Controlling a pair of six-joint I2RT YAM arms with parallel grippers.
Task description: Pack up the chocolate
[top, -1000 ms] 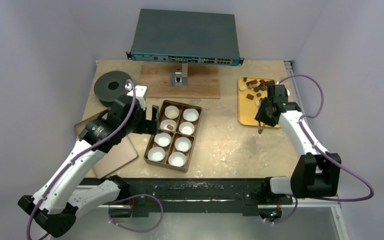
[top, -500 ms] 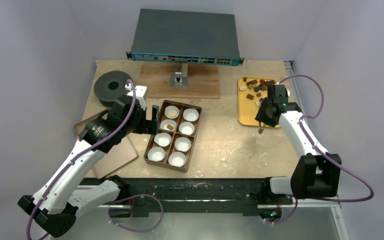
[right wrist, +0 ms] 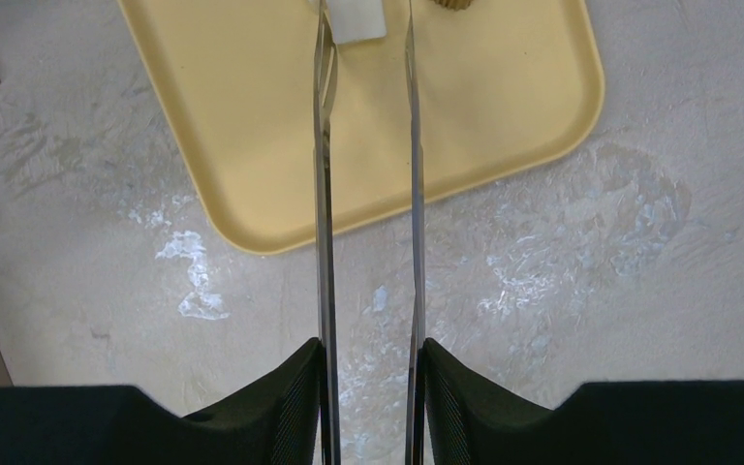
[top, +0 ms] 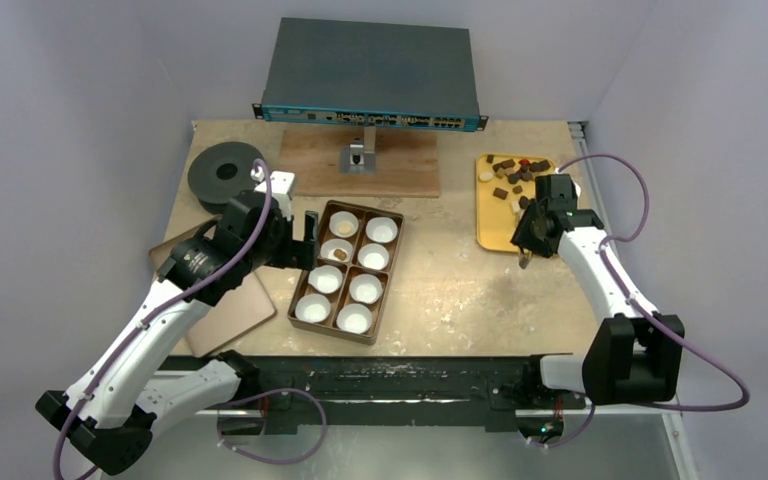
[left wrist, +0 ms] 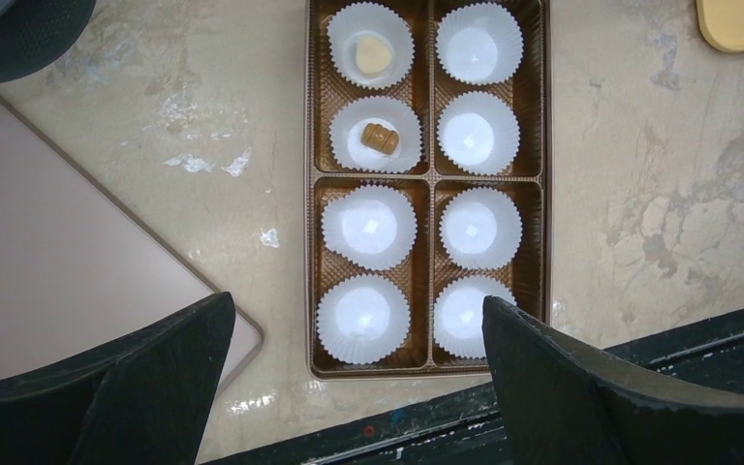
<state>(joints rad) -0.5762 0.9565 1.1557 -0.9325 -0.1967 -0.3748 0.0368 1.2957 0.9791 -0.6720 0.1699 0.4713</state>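
Your right arm has drifted slightly toward the near edge and to the right, carrying the right tool (top: 526,258) with it; your left arm has kept its place. Most of the chocolate pieces (top: 516,172) lie scattered at the far end of the yellow tray (top: 495,228), on the right of the surface (top: 440,270). In the right wrist view, your long thin blades stand a narrow gap apart above the tray's near part. A white piece (right wrist: 356,19) shows between them at the top edge, against the left blade; you cannot tell whether it is pinched. Your left tool (top: 310,226) hangs spread wide above the left side of the brown box (left wrist: 311,194). In the box's left column, a cream piece (left wrist: 372,54) sits in the farthest paper cup (left wrist: 341,29) and a tan piece (left wrist: 380,138) in the cup next to it.
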